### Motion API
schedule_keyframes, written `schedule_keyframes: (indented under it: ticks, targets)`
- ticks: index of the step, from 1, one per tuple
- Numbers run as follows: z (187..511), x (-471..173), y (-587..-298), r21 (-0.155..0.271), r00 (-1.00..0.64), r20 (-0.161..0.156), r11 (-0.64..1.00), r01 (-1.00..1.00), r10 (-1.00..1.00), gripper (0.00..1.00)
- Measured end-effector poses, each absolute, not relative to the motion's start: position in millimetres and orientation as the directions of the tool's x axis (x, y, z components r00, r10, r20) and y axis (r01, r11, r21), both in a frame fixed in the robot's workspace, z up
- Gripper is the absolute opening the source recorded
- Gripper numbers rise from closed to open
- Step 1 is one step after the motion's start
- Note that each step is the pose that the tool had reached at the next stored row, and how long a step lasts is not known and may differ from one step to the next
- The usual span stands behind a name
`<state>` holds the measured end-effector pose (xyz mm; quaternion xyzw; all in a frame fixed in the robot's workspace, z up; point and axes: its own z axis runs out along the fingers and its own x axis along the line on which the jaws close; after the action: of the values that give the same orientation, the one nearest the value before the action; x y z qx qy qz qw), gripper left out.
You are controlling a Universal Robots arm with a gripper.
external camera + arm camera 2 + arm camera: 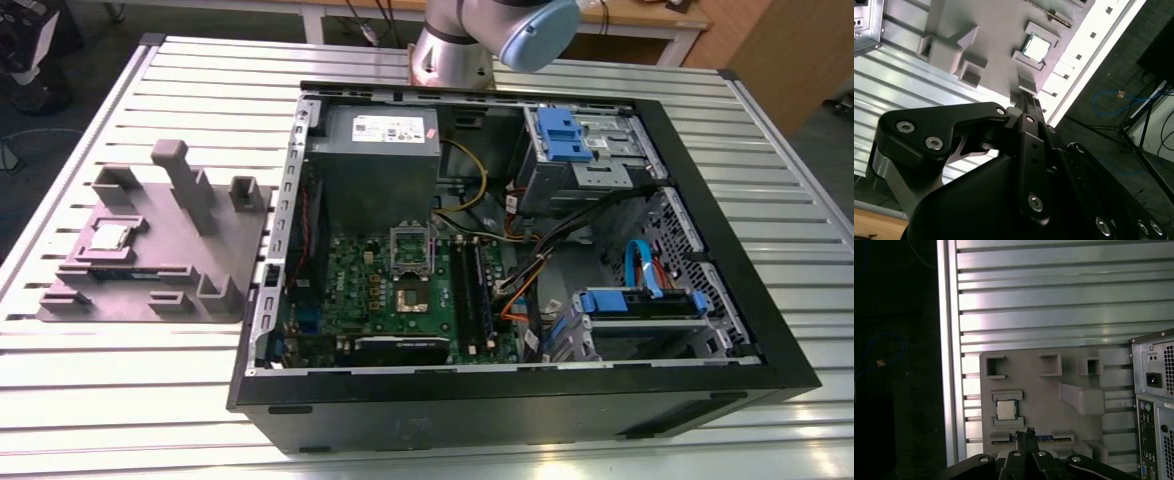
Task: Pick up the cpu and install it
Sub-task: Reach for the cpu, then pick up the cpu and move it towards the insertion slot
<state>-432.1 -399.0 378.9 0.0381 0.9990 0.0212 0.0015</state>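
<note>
The cpu (pixel 107 237) is a small square chip with a silvery top, lying flat in a recess of the grey moulded tray (pixel 174 270) at the exterior view's left. Both wrist views look down on the cpu (pixel 1005 409) (pixel 1036 48) from well above the tray (pixel 1054 405) (pixel 994 30). My gripper (pixel 1025 432) (pixel 1027 99) hangs high over the tray's edge, a short way from the cpu, shut with nothing between its fingers. The metal-framed socket (pixel 410 290) sits open on the green motherboard inside the computer case (pixel 787 360).
A memory stick (pixel 1004 439) lies in the tray beside the cpu. The tray has raised posts (pixel 180 180). The case's rear panel (pixel 1154 405) stands close to the tray. The slatted metal table (pixel 1054 300) ends at an edge (pixel 949 365), with dark floor and cables (pixel 1114 100) beyond.
</note>
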Motion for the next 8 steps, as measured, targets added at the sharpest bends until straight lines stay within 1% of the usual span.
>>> schedule_keyframes:
  ticks: [8]
  targets:
    - [377,-443,-399,0.043,-0.997,-0.001,0.996,0.076,0.076,0.10]
